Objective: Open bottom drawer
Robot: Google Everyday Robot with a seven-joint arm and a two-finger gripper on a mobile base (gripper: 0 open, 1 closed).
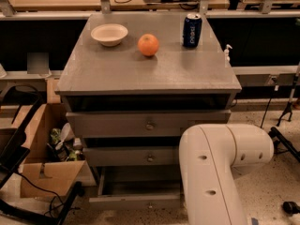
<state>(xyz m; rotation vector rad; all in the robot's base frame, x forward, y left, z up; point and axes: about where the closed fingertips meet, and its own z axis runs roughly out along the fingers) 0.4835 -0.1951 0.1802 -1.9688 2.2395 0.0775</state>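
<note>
The grey cabinet point(154, 74) has three drawer fronts stacked under its top. The bottom drawer point(133, 201) is the slim lowest front with a small round knob point(150, 205). It stands pulled out toward me, and its dark inside shows behind the front. Above it are the middle drawer point(136, 156) and the top drawer point(140, 124). My white arm point(215, 168) fills the lower right and covers the right ends of the lower drawers. My gripper is hidden from this view, somewhere beyond the arm's elbow.
On the cabinet top sit a white bowl point(109, 34), an orange point(148, 45) and a blue soda can point(192, 30). A cardboard box point(44, 172) with clutter and black cables lies on the floor at the left. Tripod legs point(286, 111) stand at the right.
</note>
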